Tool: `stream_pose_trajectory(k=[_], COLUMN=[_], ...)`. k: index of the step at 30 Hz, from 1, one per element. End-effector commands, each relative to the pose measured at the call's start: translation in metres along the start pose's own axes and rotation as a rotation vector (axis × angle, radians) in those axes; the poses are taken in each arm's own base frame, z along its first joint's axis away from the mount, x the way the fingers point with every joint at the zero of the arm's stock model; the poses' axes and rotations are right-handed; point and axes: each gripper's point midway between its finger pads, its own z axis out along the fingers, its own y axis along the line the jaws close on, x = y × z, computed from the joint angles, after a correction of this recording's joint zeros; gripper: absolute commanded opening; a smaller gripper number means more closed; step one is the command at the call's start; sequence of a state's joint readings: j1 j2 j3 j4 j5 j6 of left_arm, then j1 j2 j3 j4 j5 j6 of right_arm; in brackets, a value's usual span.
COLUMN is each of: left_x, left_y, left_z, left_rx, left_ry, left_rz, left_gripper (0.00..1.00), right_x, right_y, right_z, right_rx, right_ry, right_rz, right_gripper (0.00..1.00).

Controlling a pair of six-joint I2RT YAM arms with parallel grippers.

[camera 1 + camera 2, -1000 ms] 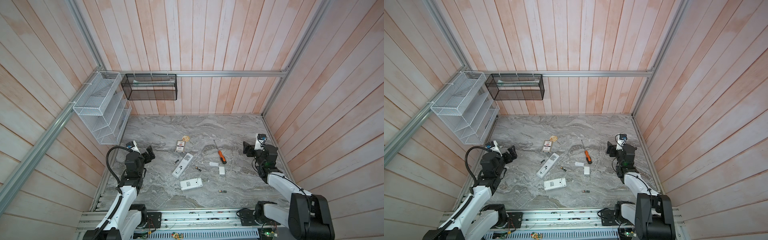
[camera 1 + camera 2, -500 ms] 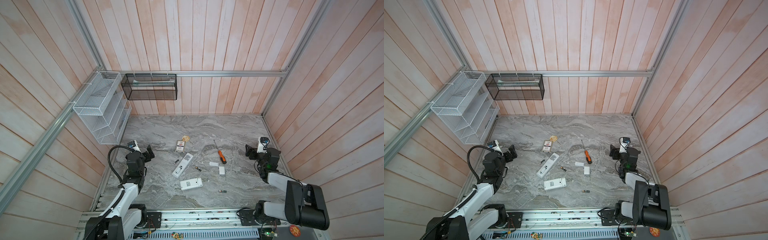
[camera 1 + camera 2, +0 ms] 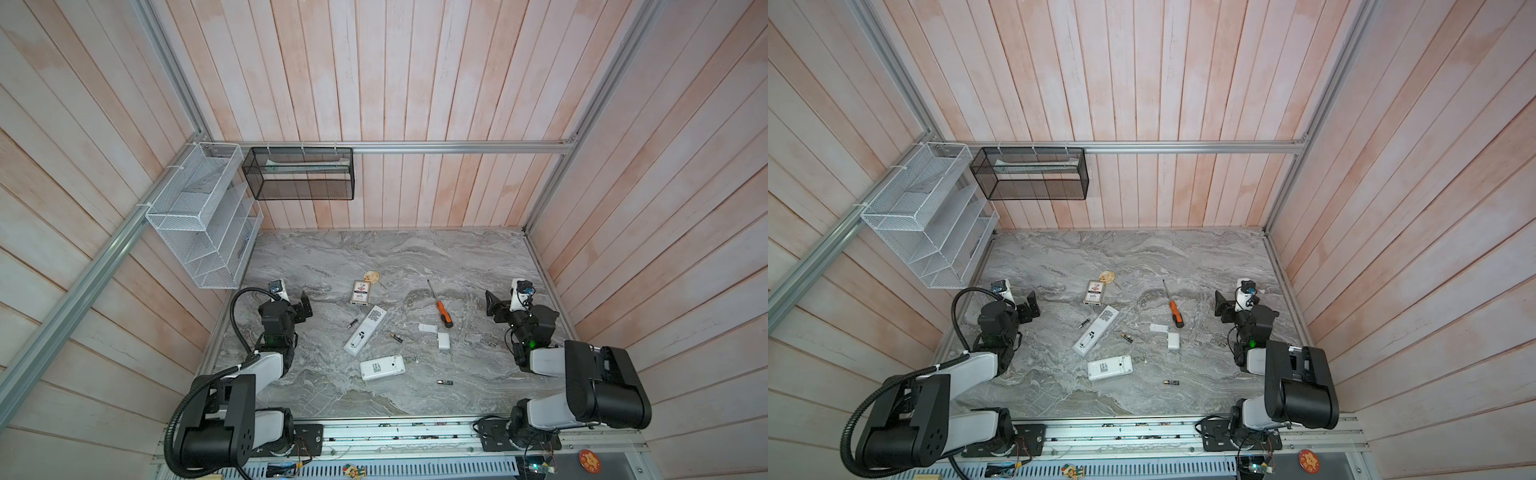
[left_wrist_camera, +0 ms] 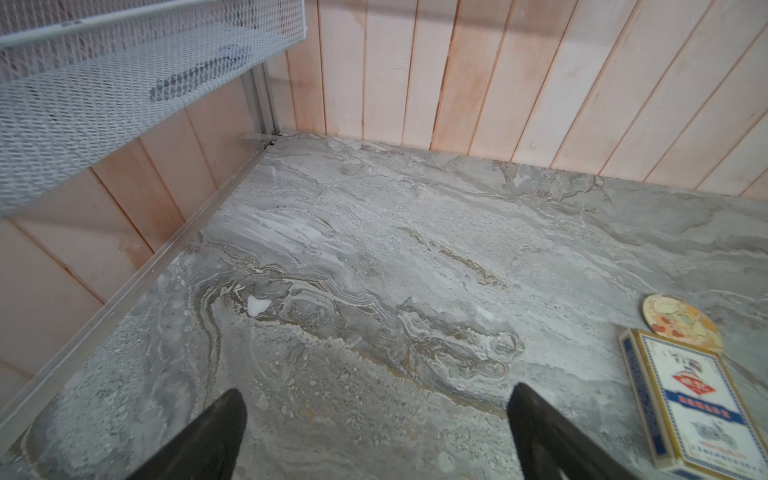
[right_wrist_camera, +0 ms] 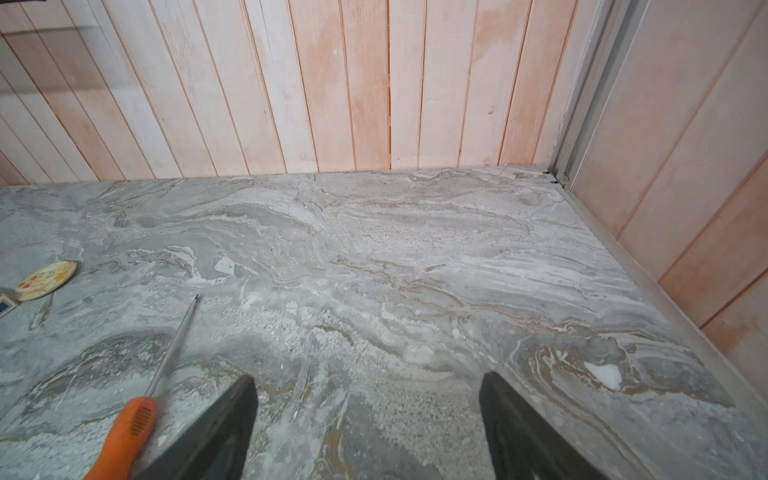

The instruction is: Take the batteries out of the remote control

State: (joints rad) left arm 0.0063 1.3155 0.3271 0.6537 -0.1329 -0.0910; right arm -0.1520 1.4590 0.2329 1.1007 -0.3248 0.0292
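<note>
The left gripper (image 4: 376,401) and the right gripper (image 5: 368,384) both stand wide open and hold nothing, each above bare worktop (image 3: 374,257) near its own side edge. Three batteries (image 3: 396,337) lie loose around two white remotes (image 3: 365,336) in the middle of the worktop, well apart from both grippers.

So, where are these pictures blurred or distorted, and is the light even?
In both top views, soft even light, no strong glare on the grey marbled tabletop, plank walls splayed by the wide lens; in the left wrist view, the dark fingers of the left gripper are blurred; in the right wrist view, the right gripper is equally soft, the orange-handled screwdriver slightly.
</note>
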Motion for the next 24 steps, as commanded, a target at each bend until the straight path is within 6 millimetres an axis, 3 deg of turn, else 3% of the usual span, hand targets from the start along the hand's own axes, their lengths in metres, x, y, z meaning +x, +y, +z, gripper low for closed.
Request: stream_pose_trajectory(k=[1,6,12,16,24], left_x=[-0.026,-0.028,-0.014,-0.013,-0.013], left_y=[-0.013,-0.025,-0.031,-0.03,-0.028], left_z=[0.007,0.018,0.014,0.012,0.015], left_rx=[0.066,0.124,0.194,0.197,0.182], left_ry=[-0.107,-0.13,-0.16,-0.17,-0.165], left_rz=[0.037,0.072,0.081,0.08,0.072], left_gripper=[1.0,1.0,1.0,1.0,1.0], right_x=[-0.019,-0.014,-0.013,-0.012,-0.01], right_y=[0.006,0.006,0.007,0.005,-0.006], right_z=[-0.006,-0.006,-0.001,0.003,0.009], right_rx=[-0.024,-0.025,-0.034,-0.012,0.1], right_ry=[-0.103,-0.102,-0.091,-0.078,-0.055], right_rz=[-0.042,-0.041,-0.04,-0.044,-0.037], right_gripper=[0.85,0.86,0.89,0.98,0.98])
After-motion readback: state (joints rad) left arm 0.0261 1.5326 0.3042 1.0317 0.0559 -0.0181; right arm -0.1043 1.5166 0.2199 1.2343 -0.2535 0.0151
